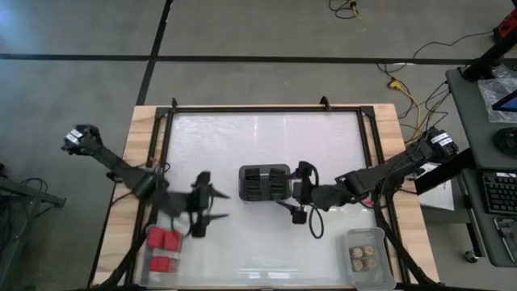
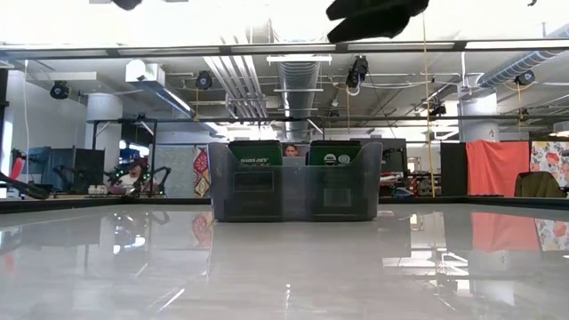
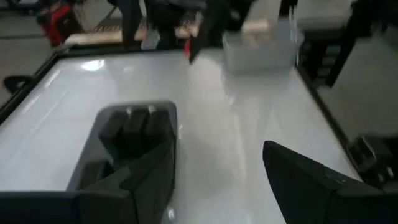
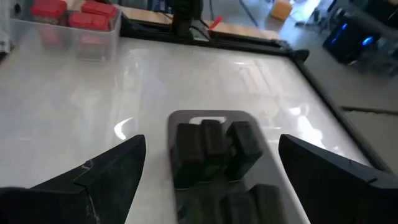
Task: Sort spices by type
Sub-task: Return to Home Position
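Red boxy spice cans [image 1: 164, 250]: three seen from above, two side by side and one in front, upright, in the clear bin [image 4: 93, 43] at the near-left table corner. Round grey-brown jars with tan tops [image 1: 363, 258]: about four, clustered upright and touching, in the clear bin [image 1: 368, 280] at the near-right corner. Types fully separated.

Glossy white tabletop [image 1: 266, 145] (mirror-like in the low view), bare wood border [image 1: 139, 137], clear plastic bin [image 1: 367, 238], grey plastic holder [image 1: 264, 183].

The bench [image 1: 266, 137] is carrying a dark slotted holder [image 1: 264, 183], with one clear bin [image 4: 74, 42] sitting left of the holder and a second clear bin [image 1: 367, 239] sitting right of it.
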